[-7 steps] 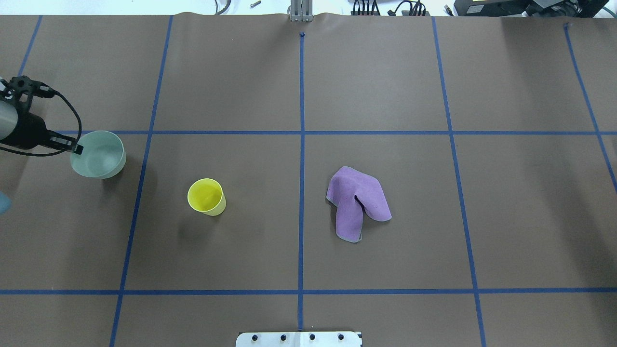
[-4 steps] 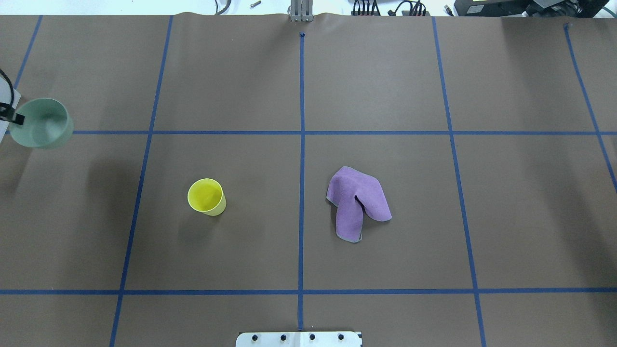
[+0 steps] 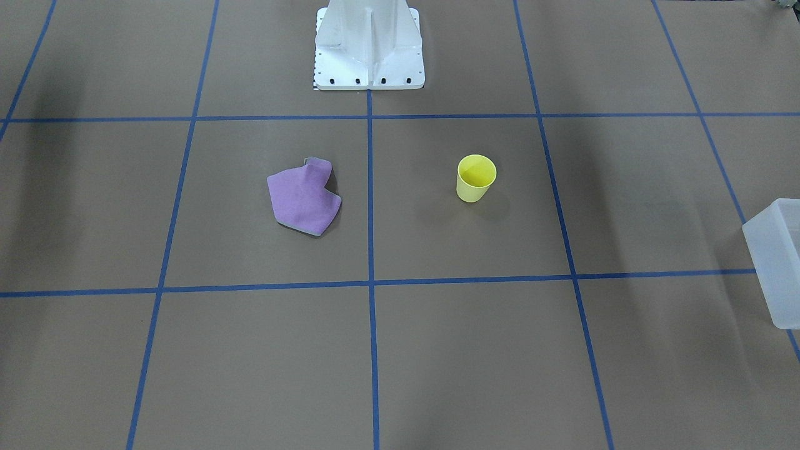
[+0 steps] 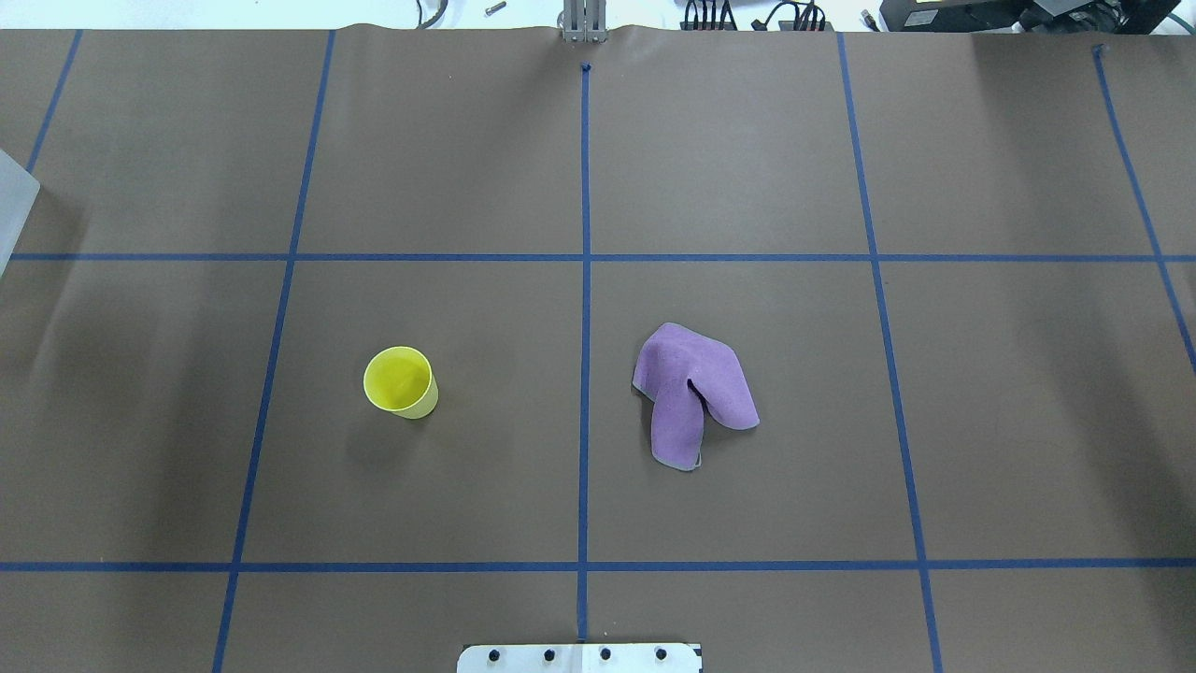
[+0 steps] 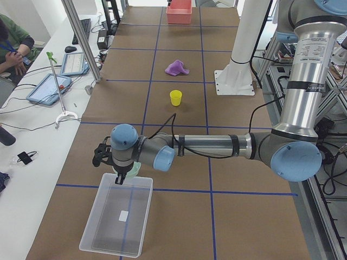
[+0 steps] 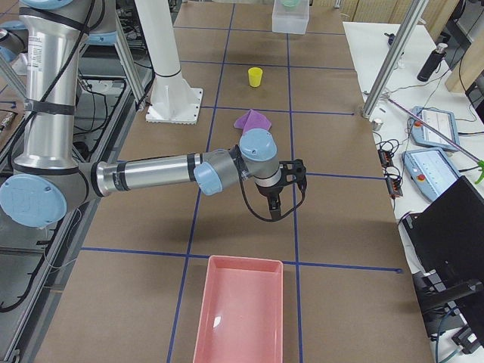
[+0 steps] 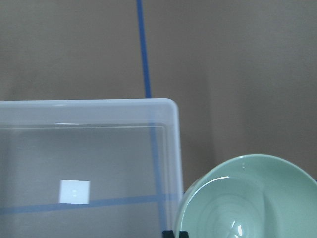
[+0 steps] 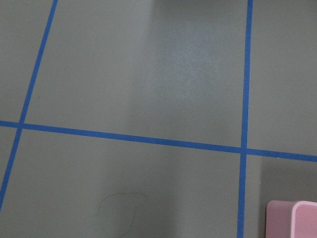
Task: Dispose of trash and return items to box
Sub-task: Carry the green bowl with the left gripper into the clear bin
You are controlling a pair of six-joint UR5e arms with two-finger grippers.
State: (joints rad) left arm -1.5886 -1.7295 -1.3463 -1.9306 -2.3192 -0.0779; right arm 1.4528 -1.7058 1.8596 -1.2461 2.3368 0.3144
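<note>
The yellow cup (image 4: 400, 380) stands upright on the table left of centre. My left gripper (image 5: 120, 179) is shut on the rim of the pale green bowl (image 7: 247, 203) and holds it above the table right beside a corner of the frosted white box (image 5: 116, 216). In the left wrist view the box's rim (image 7: 89, 105) lies left of the bowl, and the box holds nothing. My right gripper (image 6: 276, 200) hangs over bare table near the pink bin; I cannot tell whether it is open or shut.
A crumpled purple cloth (image 4: 691, 393) lies right of the centre line. A pink bin (image 6: 240, 314) stands at the table's right end. The white robot base (image 3: 369, 44) is at the middle of the robot's side.
My left gripper has carried the green bowl further left, out of the overhead view, up to the box. The cup and the cloth have not moved.
</note>
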